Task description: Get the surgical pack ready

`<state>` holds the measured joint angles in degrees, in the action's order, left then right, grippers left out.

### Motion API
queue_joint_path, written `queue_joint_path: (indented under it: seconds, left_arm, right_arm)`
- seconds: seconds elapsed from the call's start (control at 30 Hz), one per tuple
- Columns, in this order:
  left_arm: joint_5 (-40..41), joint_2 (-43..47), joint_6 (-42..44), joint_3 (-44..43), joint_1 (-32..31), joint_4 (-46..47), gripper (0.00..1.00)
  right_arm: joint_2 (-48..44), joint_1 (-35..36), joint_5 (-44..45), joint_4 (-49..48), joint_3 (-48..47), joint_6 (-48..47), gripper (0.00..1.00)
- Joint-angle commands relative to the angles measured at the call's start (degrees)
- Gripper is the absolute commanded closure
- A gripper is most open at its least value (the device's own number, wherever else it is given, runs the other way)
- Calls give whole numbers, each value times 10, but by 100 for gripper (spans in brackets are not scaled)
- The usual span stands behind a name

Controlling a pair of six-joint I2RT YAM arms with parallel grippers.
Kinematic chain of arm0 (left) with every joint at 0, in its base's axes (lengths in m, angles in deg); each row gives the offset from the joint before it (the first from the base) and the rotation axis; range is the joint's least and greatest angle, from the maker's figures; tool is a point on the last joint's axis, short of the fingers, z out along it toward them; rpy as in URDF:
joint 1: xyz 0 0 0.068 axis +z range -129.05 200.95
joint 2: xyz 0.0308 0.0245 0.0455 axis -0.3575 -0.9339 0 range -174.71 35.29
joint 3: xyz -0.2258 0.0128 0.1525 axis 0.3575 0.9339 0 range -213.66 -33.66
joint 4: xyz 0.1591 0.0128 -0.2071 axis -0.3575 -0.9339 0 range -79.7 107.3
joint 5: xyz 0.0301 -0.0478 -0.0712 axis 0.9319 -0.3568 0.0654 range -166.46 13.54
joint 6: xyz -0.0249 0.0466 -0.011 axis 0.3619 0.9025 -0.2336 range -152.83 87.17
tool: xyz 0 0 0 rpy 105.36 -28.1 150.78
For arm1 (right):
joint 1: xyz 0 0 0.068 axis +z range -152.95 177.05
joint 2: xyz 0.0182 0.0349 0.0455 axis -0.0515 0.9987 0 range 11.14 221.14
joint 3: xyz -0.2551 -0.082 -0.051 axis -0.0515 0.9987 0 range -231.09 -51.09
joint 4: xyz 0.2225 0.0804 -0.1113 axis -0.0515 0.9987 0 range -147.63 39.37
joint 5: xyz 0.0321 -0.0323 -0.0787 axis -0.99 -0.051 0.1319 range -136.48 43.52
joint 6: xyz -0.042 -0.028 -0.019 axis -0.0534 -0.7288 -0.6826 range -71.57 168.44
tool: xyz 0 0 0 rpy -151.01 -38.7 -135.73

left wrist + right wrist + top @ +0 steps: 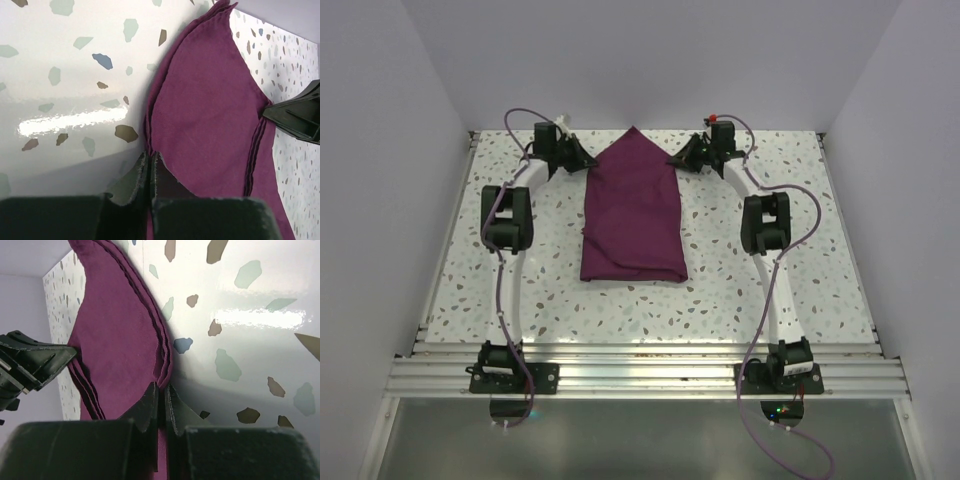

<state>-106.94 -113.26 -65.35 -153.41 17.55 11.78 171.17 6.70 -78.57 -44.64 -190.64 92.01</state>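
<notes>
Purple drape (632,215), folding step: left gripper (582,160) and right gripper (678,160) clench its 12 o'clock corners; next move likely needs an even lift.

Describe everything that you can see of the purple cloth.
The purple cloth is a deep maroon-purple fabric, matt, folded into several layers whose edges show stacked along both sides. It lies flat on the speckled table, in the middle and toward the back. Its near edge is straight; its far end narrows to a point. The left hand and the right hand are each shut on a side edge near that far end.
</notes>
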Motion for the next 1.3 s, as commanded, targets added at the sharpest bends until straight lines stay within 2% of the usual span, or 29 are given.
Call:
queue_joint_path:
  seconds: [0.0, 0.1, 0.2, 0.53, 0.73, 1.0, 1.13, 1.27]
  left_arm:
    - [-8, 82, -8, 9, 1, 0, 100]
    - [-5, 145, -10, 61, 1, -9, 100]
    - [-20, 203, -12, 128, -6, -14, 100]
    - [-11, 424, 73, 330, -25, -117, 100]
    - [-13, 535, 113, 434, -26, -164, 100]
    - [-12, 647, 117, 589, -34, -158, 100]
    - [-13, 680, 106, 691, -49, -128, 100]
    - [-6, 694, 104, 739, -65, -111, 100]
  right_arm:
    - [-51, 5, -31, 8, -20, 31, 100]
    - [-120, 5, -48, 12, 28, 41, 100]
    - [-202, 5, -67, 25, 116, 38, 100]
    - [-402, 5, -82, 127, 307, -30, 100]
    - [-524, 11, -90, 141, 485, -61, 100]
    - [-615, 22, -90, 158, 618, -104, 100]
    - [-651, 23, -82, 154, 703, -122, 100]
    - [-669, 32, -74, 145, 759, -134, 100]
